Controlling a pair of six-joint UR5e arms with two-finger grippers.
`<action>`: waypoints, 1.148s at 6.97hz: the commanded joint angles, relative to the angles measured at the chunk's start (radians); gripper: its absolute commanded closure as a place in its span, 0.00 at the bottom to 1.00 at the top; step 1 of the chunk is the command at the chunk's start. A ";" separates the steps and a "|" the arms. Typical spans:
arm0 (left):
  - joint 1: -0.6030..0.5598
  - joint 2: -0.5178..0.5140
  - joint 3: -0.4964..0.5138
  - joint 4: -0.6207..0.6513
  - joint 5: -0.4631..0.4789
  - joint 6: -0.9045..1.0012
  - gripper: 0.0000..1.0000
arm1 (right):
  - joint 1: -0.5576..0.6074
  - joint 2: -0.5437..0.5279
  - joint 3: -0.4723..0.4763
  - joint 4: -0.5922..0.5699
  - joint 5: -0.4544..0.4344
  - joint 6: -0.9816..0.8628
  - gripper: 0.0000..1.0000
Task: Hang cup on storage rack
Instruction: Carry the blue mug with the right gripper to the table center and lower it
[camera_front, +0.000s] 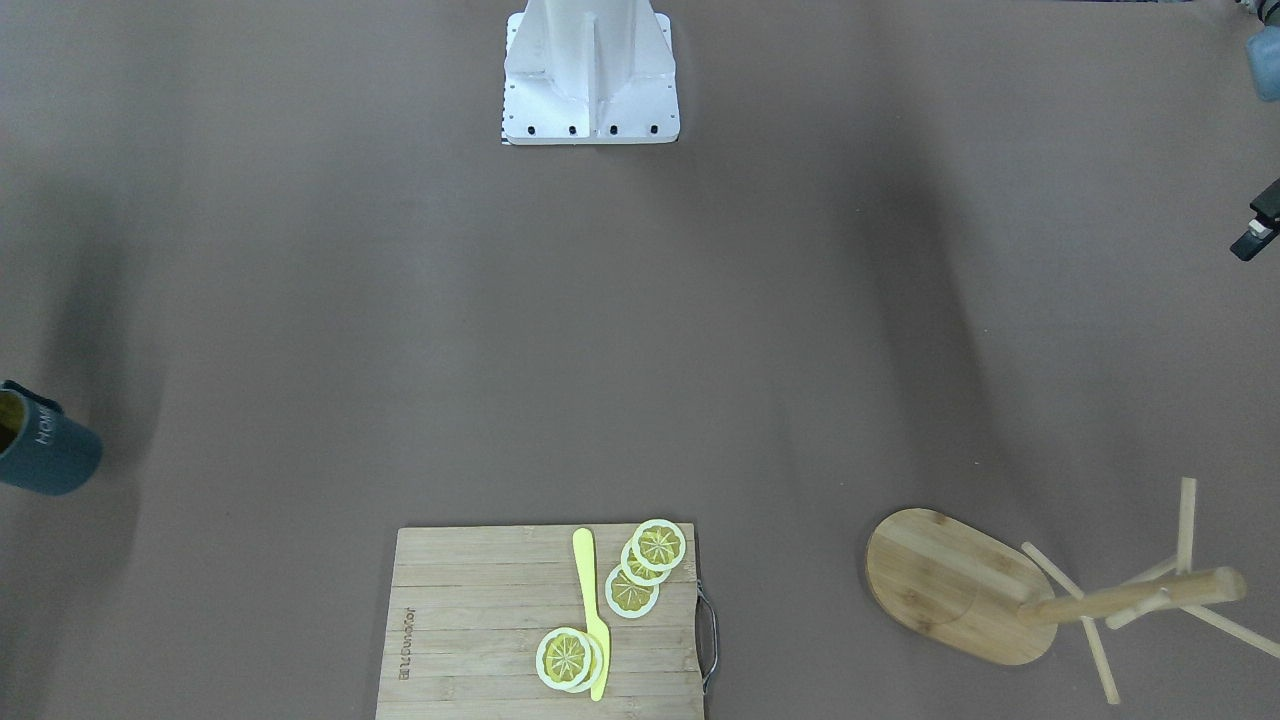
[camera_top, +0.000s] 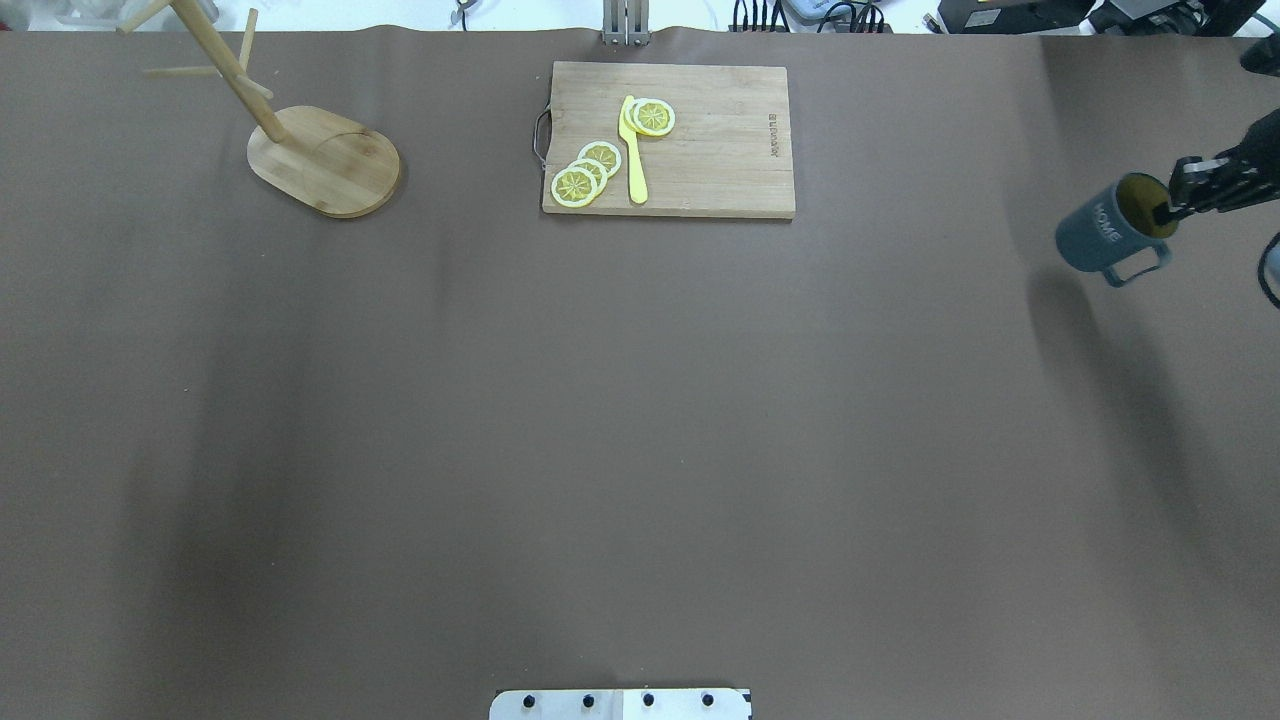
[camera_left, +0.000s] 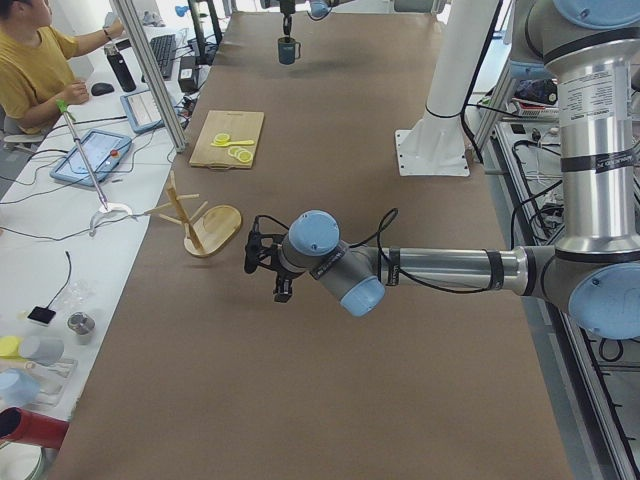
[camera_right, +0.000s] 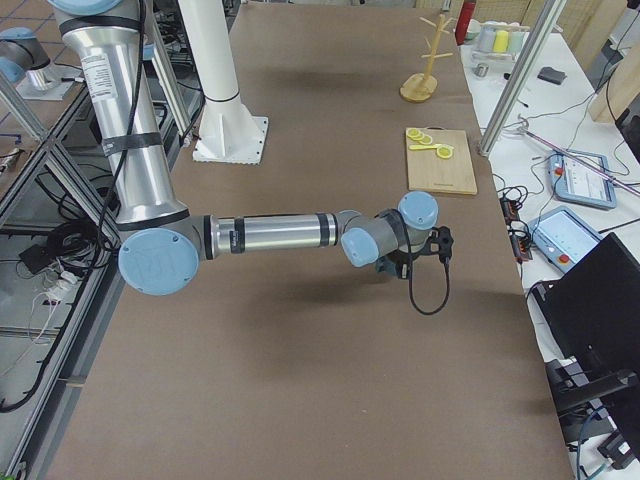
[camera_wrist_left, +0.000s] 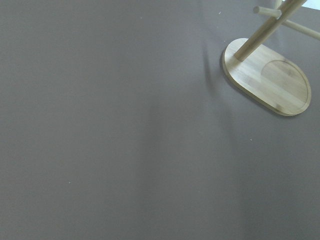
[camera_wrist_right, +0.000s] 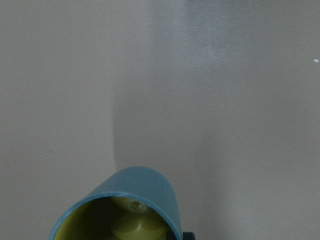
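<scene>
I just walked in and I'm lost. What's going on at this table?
The right gripper has its jaws closed on the rim of the blue cup at the table's right end, with one finger inside. The cup is off the table. The bamboo storage rack stands at the far left end with nothing on its pegs, so the hanging is not yet done. The left arm hovers over the table near the rack.

Matt-glazed cup (camera_top: 1100, 232), light bamboo-wood storage rack (camera_top: 325, 160), matt brown table (camera_top: 640, 450).
</scene>
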 joint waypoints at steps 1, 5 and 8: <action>0.011 -0.033 0.005 0.000 -0.015 -0.016 0.02 | -0.232 0.091 0.173 -0.007 -0.130 0.372 1.00; 0.019 -0.043 0.018 -0.002 -0.022 -0.017 0.03 | -0.547 0.298 0.246 -0.133 -0.388 0.638 1.00; 0.028 -0.043 0.013 -0.008 -0.021 -0.014 0.03 | -0.667 0.372 0.243 -0.215 -0.509 0.638 1.00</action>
